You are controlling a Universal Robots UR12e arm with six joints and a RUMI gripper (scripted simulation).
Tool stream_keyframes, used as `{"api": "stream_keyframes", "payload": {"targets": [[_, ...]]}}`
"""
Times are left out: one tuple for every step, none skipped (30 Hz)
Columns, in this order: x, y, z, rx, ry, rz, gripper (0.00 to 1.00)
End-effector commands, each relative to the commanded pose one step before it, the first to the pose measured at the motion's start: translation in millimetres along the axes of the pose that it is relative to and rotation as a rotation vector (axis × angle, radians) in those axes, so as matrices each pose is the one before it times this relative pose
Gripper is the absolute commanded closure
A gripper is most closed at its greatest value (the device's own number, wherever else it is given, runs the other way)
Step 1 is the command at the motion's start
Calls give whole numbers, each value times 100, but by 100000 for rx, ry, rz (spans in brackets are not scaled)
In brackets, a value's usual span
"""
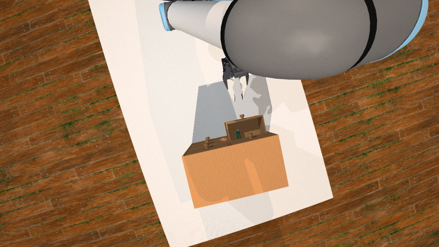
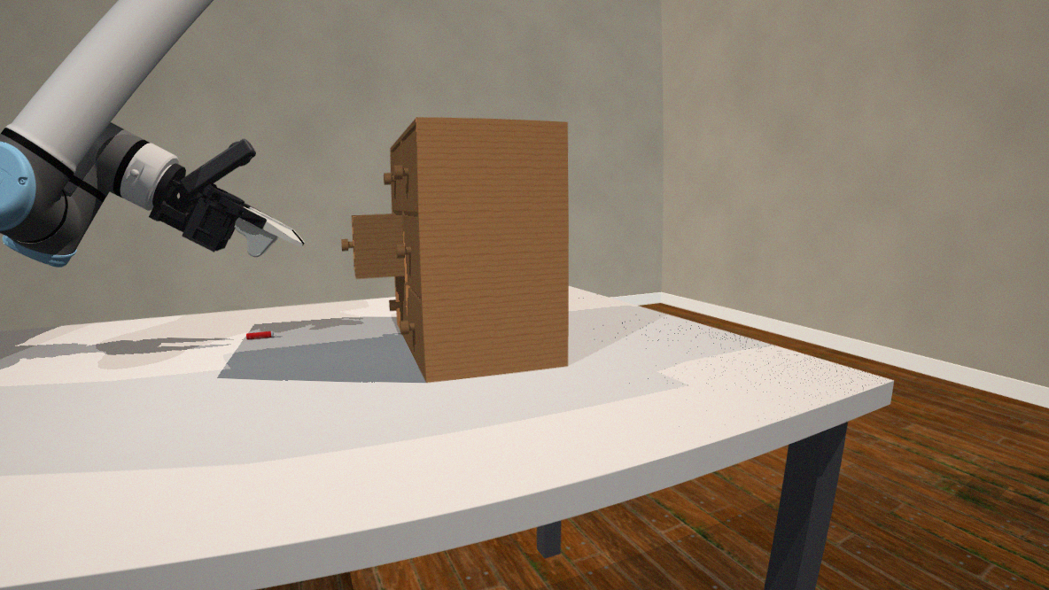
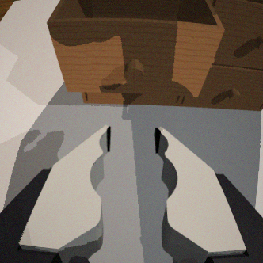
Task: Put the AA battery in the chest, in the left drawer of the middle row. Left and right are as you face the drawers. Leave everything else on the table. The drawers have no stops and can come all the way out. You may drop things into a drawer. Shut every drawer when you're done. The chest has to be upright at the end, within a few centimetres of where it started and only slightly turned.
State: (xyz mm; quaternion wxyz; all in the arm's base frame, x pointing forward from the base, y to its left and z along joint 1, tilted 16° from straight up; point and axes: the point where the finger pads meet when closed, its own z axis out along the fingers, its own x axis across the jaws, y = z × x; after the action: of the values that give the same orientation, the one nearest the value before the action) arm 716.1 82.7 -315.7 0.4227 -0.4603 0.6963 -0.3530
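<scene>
The wooden chest [image 1: 237,178] [image 2: 491,249] stands upright on the table. Its left middle-row drawer [image 1: 247,125] [image 2: 378,246] [image 3: 152,51] is pulled well out. The green AA battery [image 1: 238,134] lies inside that drawer in the top view; it is hidden in the other views. My gripper [image 1: 238,98] [image 2: 300,242] [image 3: 132,128] is partly open, with nothing between its fingers. It is in front of the pulled-out drawer, short of its knob [image 2: 346,244] [image 3: 134,70], and touches nothing. The other drawers look shut where they can be seen.
A small red cylinder [image 2: 259,335] with a pale end lies on the table [image 2: 410,499] in front of the chest, below the gripper; the arm's position hides it in the top view. The arm [image 1: 294,39] [image 2: 102,73] reaches in from the drawer side.
</scene>
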Motion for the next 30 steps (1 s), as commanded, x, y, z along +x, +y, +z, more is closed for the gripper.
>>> {"api": "stream_keyframes", "payload": {"targets": [[-8, -222, 797, 47, 3, 9, 80], [0, -46, 199, 0, 0, 0, 80], [0, -44, 195, 0, 0, 0, 80], [0, -43, 190, 0, 0, 0, 80], [0, -42, 184, 0, 0, 0, 80], [0, -40, 177, 0, 0, 0, 80], [0, -39, 171, 0, 0, 0, 80], [0, -37, 163, 0, 0, 0, 80], [0, -35, 154, 0, 0, 0, 80], [0, -34, 146, 0, 0, 0, 80], [0, -31, 136, 0, 0, 0, 80], [0, -29, 127, 0, 0, 0, 80], [0, -27, 117, 0, 0, 0, 80], [0, 0, 0, 0, 0, 0, 80], [0, 0, 0, 0, 0, 0, 80], [0, -25, 107, 0, 0, 0, 80], [0, -22, 97, 0, 0, 0, 80], [0, -19, 86, 0, 0, 0, 80], [0, -17, 76, 0, 0, 0, 80], [0, -15, 66, 0, 0, 0, 80], [0, -13, 56, 0, 0, 0, 80], [0, -11, 47, 0, 0, 0, 80], [0, -9, 38, 0, 0, 0, 80], [0, -7, 30, 0, 0, 0, 80], [0, -5, 22, 0, 0, 0, 80], [0, -4, 15, 0, 0, 0, 80], [0, -2, 10, 0, 0, 0, 80], [0, -1, 5, 0, 0, 0, 80], [0, 0, 2, 0, 0, 0, 80], [0, 0, 0, 0, 0, 0, 80]]}}
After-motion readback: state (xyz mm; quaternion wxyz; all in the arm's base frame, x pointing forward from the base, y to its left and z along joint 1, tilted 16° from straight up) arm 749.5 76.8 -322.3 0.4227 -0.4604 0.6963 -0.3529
